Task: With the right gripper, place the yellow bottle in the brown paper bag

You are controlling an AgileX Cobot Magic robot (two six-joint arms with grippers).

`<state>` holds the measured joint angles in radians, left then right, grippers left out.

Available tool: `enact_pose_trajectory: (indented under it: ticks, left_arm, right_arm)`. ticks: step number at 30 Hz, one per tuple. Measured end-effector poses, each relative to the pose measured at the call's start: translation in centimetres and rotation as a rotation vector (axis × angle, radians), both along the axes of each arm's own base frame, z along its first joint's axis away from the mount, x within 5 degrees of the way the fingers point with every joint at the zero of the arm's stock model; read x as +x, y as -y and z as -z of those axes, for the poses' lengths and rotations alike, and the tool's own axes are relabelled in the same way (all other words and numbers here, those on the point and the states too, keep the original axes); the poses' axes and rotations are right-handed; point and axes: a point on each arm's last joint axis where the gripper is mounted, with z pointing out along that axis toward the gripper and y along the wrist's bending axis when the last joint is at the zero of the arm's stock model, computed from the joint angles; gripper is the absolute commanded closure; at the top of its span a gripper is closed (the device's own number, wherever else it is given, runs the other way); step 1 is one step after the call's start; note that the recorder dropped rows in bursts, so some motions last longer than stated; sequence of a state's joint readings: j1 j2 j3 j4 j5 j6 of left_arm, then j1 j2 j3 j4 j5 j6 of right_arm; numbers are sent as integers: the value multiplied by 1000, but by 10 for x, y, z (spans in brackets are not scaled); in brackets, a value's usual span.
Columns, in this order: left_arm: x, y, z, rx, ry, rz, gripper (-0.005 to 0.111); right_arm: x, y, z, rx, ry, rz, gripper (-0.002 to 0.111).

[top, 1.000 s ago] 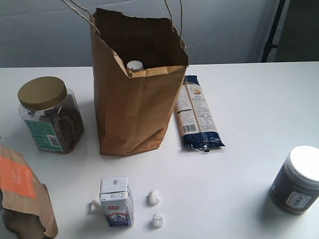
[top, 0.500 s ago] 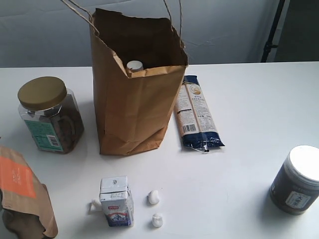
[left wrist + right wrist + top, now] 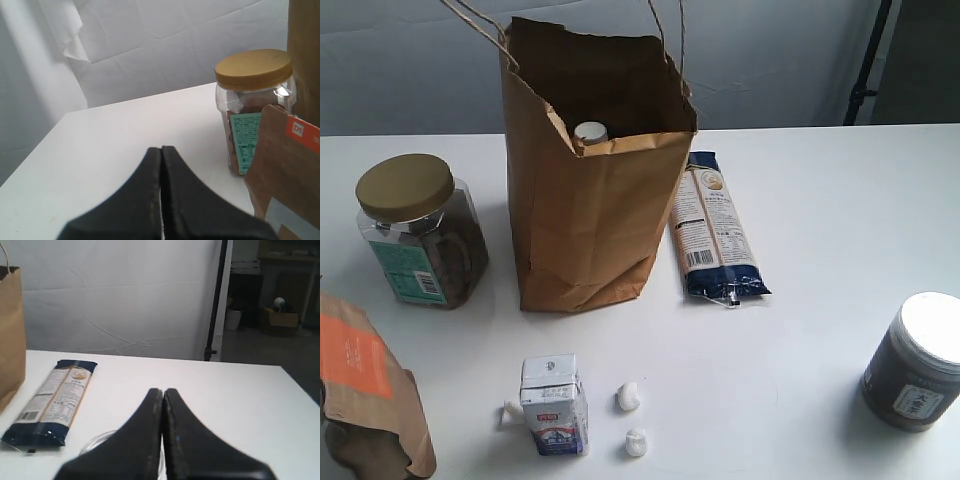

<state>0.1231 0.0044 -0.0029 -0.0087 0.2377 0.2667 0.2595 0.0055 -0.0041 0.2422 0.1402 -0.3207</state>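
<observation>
A white cap, probably the yellow bottle [image 3: 590, 131], shows inside the brown paper bag [image 3: 585, 230]. The right gripper [image 3: 163, 391] has its fingers [image 3: 142, 435] pressed together, empty; placing looks done, no move remains.

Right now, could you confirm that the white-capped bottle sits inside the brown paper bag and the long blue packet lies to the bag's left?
Not quite. The exterior view shows the long blue packet lying to the right of the brown paper bag, not its left. The white-capped bottle does sit inside the bag.
</observation>
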Motion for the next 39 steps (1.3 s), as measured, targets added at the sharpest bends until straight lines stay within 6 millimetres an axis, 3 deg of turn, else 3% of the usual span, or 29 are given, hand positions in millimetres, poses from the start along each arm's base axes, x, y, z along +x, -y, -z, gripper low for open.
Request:
enact_pose_trajectory:
  ticks: [3, 14, 39]
  left_arm:
    - [0, 0, 0, 0, 0, 0, 107]
    - [0, 0, 0, 0, 0, 0, 107]
    - [0, 0, 0, 0, 0, 0, 107]
  right_arm:
    - [0, 0, 0, -28, 9, -5, 108]
    - [0, -1, 2, 220, -93, 4, 108]
    - [0, 0, 3, 193, -90, 8, 108]
